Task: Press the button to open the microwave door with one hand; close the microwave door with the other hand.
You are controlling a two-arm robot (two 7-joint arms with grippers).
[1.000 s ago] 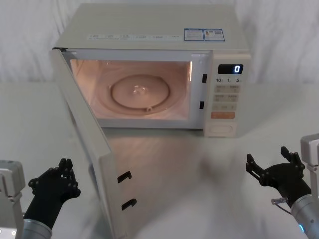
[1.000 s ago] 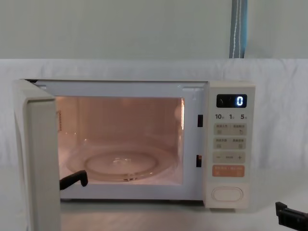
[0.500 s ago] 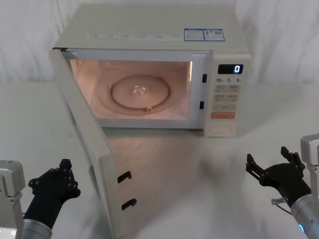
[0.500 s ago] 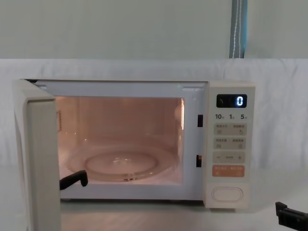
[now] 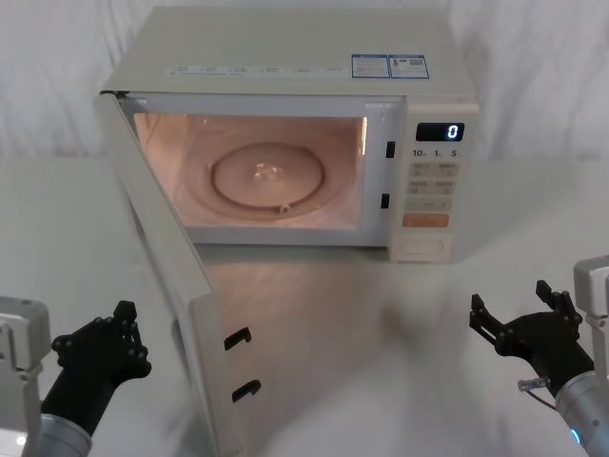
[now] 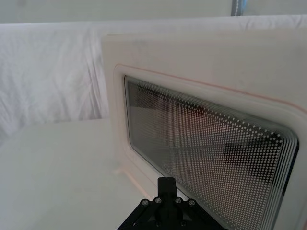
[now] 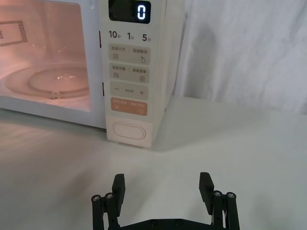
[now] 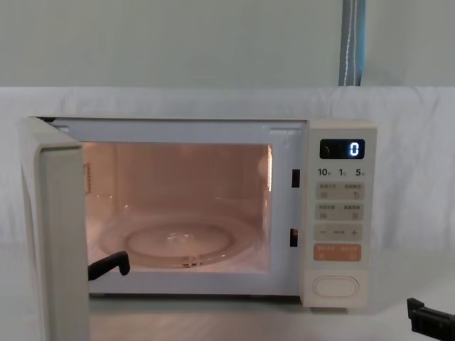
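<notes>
The microwave door (image 5: 181, 314) stands swung wide on its left hinge, cavity lit, so the opening half looks done — only closing remains. The button (image 7: 129, 130) sits untouched at the panel's foot. Since 1 second ago, the left gripper (image 5: 103, 345) has sunk slightly, fingers closed together; the right gripper (image 7: 162, 188) hangs open, unmoved.

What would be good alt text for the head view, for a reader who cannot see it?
A cream microwave stands with the microwave door swung wide open to its left and its cavity lit, the display showing 0. The button sits at the bottom of the panel. The left pincer and the open right pincer hover low over the table, touching nothing.
</notes>
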